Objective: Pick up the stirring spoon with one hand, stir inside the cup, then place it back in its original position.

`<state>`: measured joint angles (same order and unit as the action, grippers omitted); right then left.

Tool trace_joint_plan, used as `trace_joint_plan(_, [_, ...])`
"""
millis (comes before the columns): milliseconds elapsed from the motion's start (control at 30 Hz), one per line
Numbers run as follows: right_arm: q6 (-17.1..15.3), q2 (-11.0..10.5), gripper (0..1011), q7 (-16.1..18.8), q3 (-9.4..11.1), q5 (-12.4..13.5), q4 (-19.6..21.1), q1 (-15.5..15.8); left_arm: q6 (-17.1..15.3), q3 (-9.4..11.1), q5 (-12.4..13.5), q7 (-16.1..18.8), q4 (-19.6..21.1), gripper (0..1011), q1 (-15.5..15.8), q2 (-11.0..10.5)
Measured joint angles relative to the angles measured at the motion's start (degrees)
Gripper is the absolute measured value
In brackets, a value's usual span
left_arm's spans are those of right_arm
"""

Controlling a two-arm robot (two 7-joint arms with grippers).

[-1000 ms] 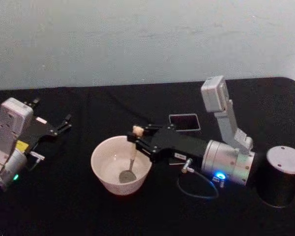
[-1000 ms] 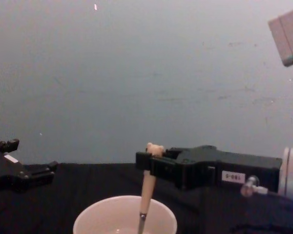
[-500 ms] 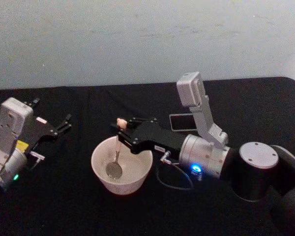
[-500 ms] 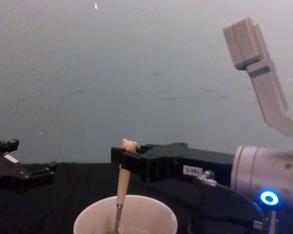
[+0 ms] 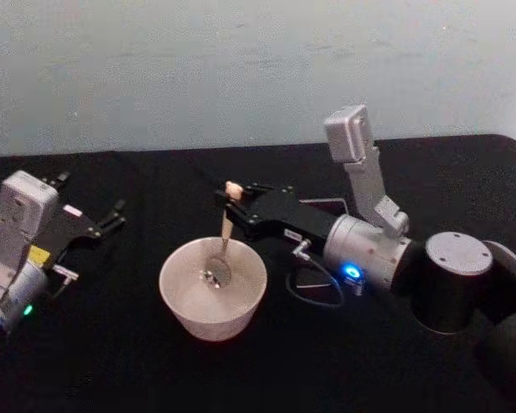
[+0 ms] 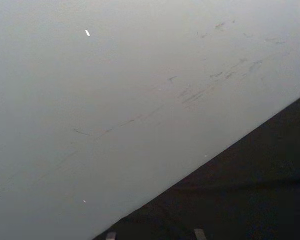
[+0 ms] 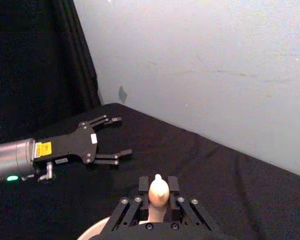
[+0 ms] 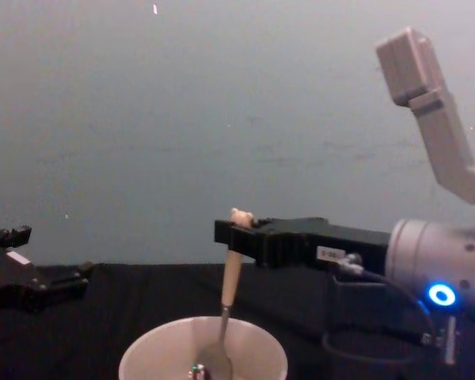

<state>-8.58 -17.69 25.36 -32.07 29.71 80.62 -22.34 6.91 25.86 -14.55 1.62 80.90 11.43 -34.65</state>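
Observation:
The cream-white cup (image 5: 174, 299) stands on the black table in front of me, and its rim (image 8: 141, 349) is at the bottom of the chest view. The stirring spoon (image 5: 227, 220) hangs almost upright, its metal bowl (image 8: 215, 360) down inside the cup. My right gripper (image 5: 234, 195) is shut on the beige handle just under the bear head (image 7: 158, 189), above the cup's far rim. The dark grey box (image 5: 334, 203) is partly hidden behind the right arm. My left gripper (image 5: 113, 216) rests open at the left, apart from the cup.
A dark cable (image 5: 316, 288) hangs in a loop under the right arm's blue-lit wrist (image 5: 353, 274). The pale wall stands behind the table's far edge. The left gripper (image 7: 120, 136) is held above bare black cloth to the left of the cup.
The right gripper has carried the spoon around in the cup: left over the near-left side, then back right and toward the far rim. The left arm has stayed still.

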Motion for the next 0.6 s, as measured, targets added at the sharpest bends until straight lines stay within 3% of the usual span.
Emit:
trace_joint_plan(333, [-1.2, -4.8, 223, 2.6, 1.4, 2.1, 5.0, 3.3, 0.0, 0.0, 0.0, 0.0, 0.0, 1001, 0.0, 0.0])
trace_joint_plan(600, [-1.9, -7.6, 223, 4.5, 0.6, 3.4, 8.7, 5.5, 0.0, 0.0, 0.0, 0.0, 0.0, 1001, 0.0, 0.0])
